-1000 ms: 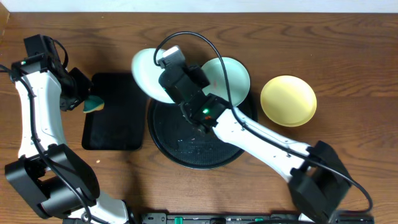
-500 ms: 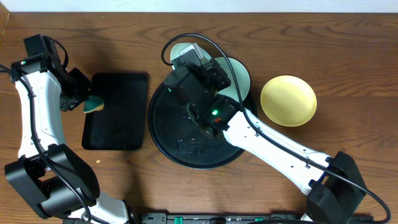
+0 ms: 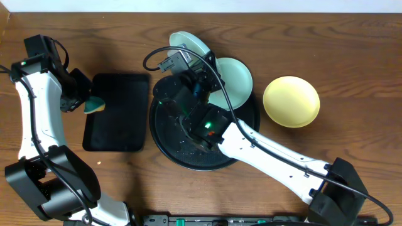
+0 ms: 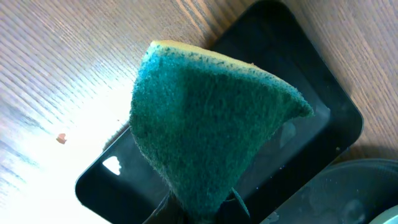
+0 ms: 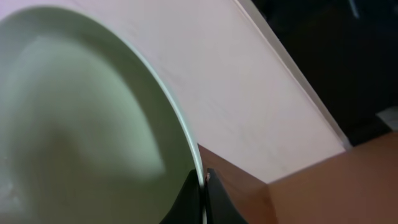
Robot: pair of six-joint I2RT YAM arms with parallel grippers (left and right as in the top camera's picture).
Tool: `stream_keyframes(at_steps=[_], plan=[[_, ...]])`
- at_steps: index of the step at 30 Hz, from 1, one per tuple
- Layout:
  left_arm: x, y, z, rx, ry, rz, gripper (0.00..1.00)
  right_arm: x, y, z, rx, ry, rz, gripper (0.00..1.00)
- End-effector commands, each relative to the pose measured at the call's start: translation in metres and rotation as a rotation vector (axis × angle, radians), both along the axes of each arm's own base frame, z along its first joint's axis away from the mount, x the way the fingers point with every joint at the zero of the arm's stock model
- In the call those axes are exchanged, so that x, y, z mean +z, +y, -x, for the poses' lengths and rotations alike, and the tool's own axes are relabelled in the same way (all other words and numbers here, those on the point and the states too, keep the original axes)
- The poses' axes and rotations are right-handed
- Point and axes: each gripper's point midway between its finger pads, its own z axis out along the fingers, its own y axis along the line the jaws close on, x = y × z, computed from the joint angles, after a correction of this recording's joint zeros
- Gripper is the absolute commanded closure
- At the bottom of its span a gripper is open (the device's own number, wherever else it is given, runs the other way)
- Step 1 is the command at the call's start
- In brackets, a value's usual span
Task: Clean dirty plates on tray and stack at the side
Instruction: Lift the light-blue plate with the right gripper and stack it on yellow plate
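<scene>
Overhead: teal plate (image 3: 186,43) tight in right tool (image 5: 202,185), farther back than before; sponge (image 4: 205,124) tight in left tool (image 4: 200,214).

Your right gripper (image 5: 202,186) has the first plate (image 3: 187,43) over the tray (image 3: 164,135), at its far rim; the second plate (image 3: 236,75) lies right of it, the third plate (image 3: 291,100) farther right, off the tray.

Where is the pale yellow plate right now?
Overhead view: the pale yellow plate lies on the table at the right, apart from the round black tray, nearest the flat-lying teal plate.
</scene>
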Motion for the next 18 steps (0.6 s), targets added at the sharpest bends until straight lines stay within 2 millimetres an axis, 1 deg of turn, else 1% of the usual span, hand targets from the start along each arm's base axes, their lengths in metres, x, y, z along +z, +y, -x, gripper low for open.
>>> stream_keyframes(at_steps=[1,3,5,6,8,11,14,17,18], plan=[[0.024,0.000,-0.003,-0.018,-0.058,-0.038,0.93,0.007,-0.011,0.006,-0.055,-0.022,-0.049,0.99],[0.033,-0.002,-0.003,-0.025,-0.077,-0.063,0.93,-0.007,-0.011,0.006,-0.027,0.033,-0.062,0.99],[0.046,-0.005,-0.001,-0.038,-0.096,-0.112,0.93,-0.023,-0.012,0.005,0.001,0.100,-0.112,0.99],[0.053,-0.009,0.000,-0.048,-0.108,-0.135,0.93,-0.030,-0.013,0.006,0.017,0.139,-0.154,0.99],[0.065,-0.020,0.000,-0.079,-0.132,-0.164,0.93,-0.037,-0.017,0.008,0.039,0.202,-0.260,0.99],[0.076,-0.045,-0.002,-0.142,-0.163,-0.170,0.93,-0.037,-0.025,0.009,0.088,0.312,-0.451,0.99],[0.077,-0.072,-0.006,-0.215,-0.172,-0.165,0.93,-0.028,-0.039,0.010,0.153,0.416,-0.594,0.99],[0.074,-0.099,-0.010,-0.291,-0.169,-0.156,0.93,-0.020,-0.067,0.011,0.192,0.520,-0.734,0.99],[0.074,-0.106,-0.011,-0.311,-0.170,-0.154,0.92,-0.019,-0.079,0.011,0.191,0.551,-0.778,0.99]])
